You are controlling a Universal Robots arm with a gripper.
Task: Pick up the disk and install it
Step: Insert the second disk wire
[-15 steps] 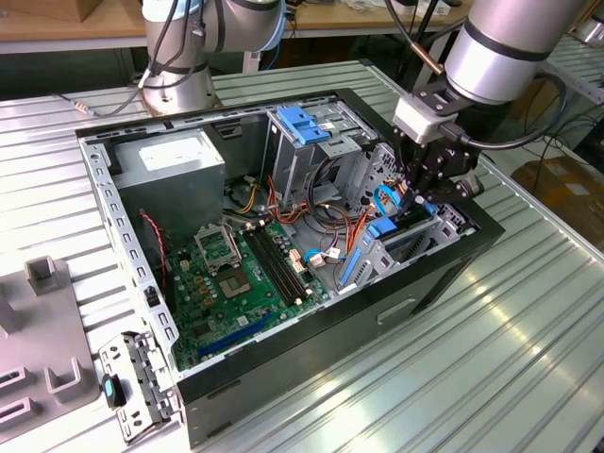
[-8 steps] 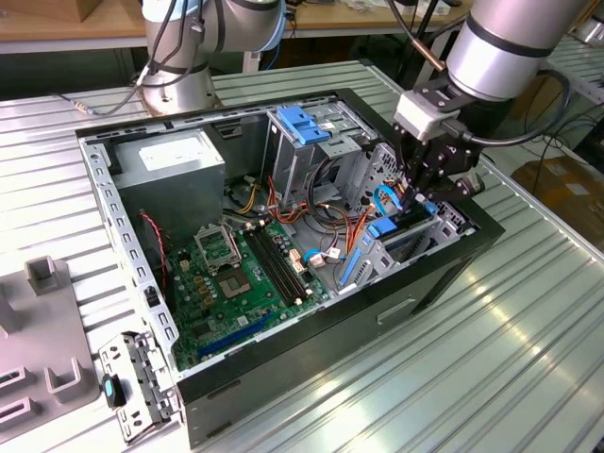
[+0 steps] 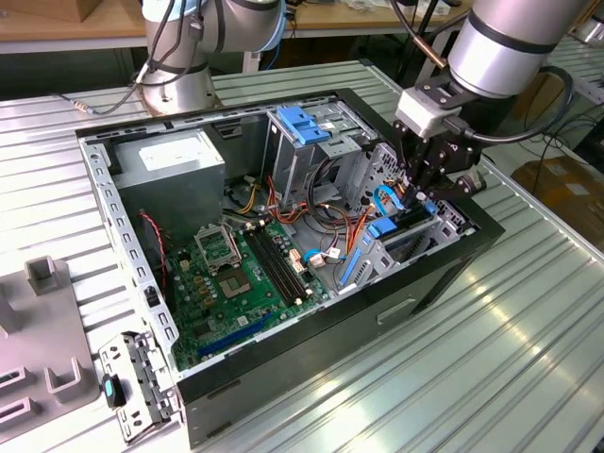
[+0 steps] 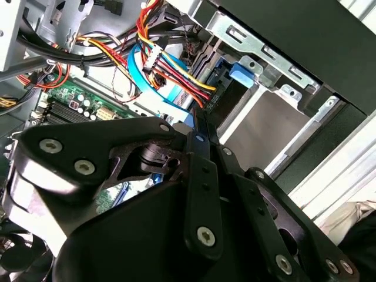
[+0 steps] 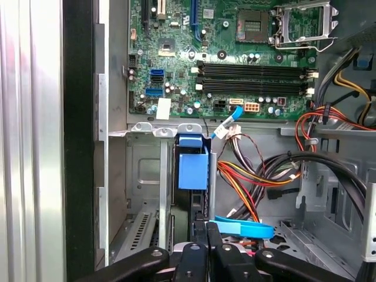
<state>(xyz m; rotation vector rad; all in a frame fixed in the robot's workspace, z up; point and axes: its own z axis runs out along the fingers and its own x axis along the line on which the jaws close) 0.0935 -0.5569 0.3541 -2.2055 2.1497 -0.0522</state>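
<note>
Ribbed metal tabletop (image 3: 528, 359) under everything, and an open computer case (image 3: 453, 274) lying on it at centre frame, green motherboard (image 3: 241, 283) exposed. At upper left of the exterior view sits the grey power-supply box (image 3: 179, 160); a blue latch plate (image 3: 300, 123) tops the drive cage near upper centre.

Over at right of centre, the gripper (image 3: 423, 193) is down inside the case's drive bay. In the first wrist view the gripper (image 5: 198, 235) shows at bottom centre, its 2 fingers (image 5: 189, 258) pressed close together on a thin dark edge. That edge looks like the disk (image 5: 192, 170), standing on edge in its slot at centre frame, blue plastic rail and tab facing the camera, metal bay walls on either side. So: pinching the disk, which sits partly down in the bay.

Handling call: the disk looks rigid and fairly dense, with smooth metal faces that could slip, and shock-sensitive. Its end edge is the sensible hold, clear of the bundled wires (image 5: 252, 182) just beside it.
</note>
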